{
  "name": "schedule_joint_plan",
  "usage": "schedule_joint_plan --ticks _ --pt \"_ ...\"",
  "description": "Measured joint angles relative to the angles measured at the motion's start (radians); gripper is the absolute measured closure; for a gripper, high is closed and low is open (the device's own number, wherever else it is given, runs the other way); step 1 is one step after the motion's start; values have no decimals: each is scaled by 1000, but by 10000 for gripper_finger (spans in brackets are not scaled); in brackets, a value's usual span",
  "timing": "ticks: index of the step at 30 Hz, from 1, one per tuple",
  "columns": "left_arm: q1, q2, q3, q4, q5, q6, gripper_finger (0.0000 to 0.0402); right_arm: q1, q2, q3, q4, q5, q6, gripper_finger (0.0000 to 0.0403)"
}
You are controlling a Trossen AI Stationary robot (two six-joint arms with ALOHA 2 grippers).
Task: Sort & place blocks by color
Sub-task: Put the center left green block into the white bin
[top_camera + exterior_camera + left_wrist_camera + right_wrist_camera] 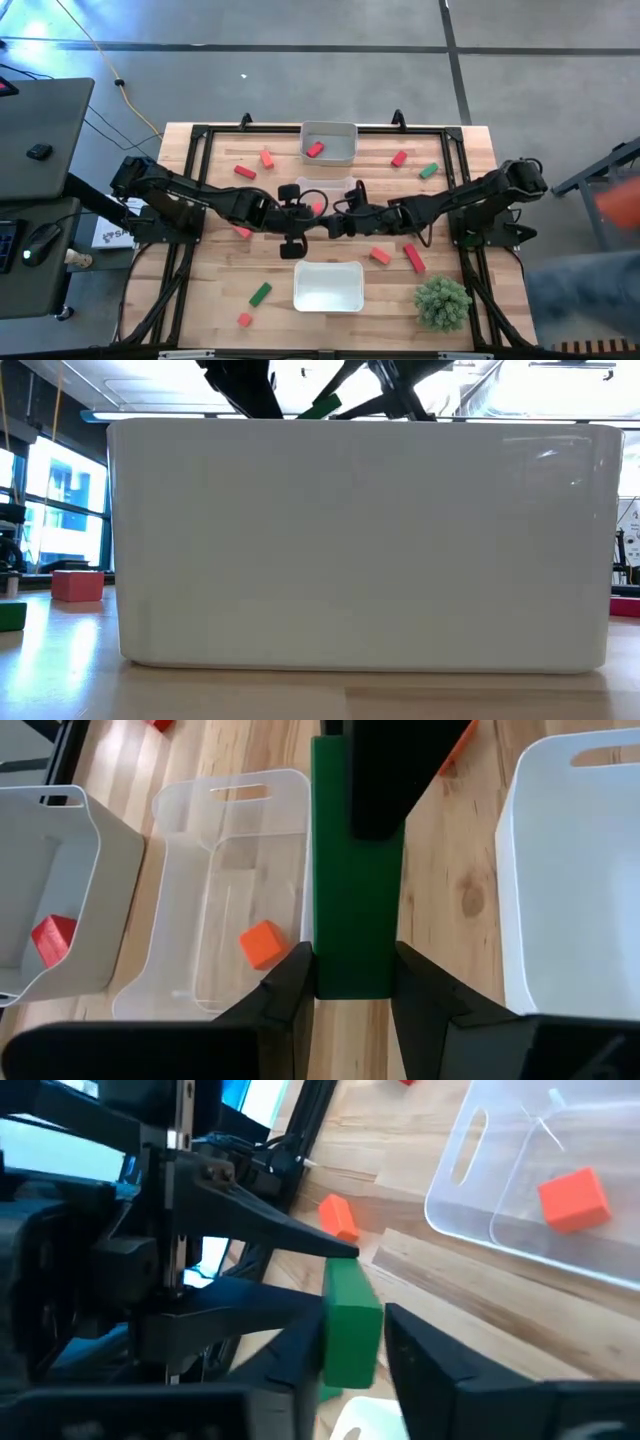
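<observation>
**Green Block: Mid-Air Handover Between Grippers**

Holding one green block [355, 910] above the table centre, between the near white tray [328, 286] and the clear tray [225, 890]. Clamping with left gripper [350, 985] on one end of the block, fingers flat against its two long sides. Clamping with right gripper [355, 1345] on the opposite end, fingers pressed against both faces. Gripping simultaneously, block bridging the two.

Handling judgement: rigid, light, flat-sided; tolerating firm pinch without deforming. Smooth faces possibly slipping if pinched near a corner. Best taking hold across the narrow width, at an end, leaving the other end free for the partner.

Lying inside the clear tray: one orange-red block [264, 943]. Farther off, in the far white tray [330, 143]: one crimson block [53, 939]. Remaining loose around the table: red, orange and green blocks, plus a bushy plant [441, 301] at the near right corner.
</observation>
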Motion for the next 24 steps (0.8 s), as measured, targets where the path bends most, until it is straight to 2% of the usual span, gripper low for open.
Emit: schedule_joint_plan --ticks 5,15,24 --pt "0 0 -1 0 -12 0 319 -10 -2 0 2 -16 -45 367" --pt "19 1 -1 -1 25 -30 282 -28 -1 0 -8 -102 -184 353" --pt "31 0 0 -31 64 -113 279 -27 3 -2 -83 -157 -247 367"
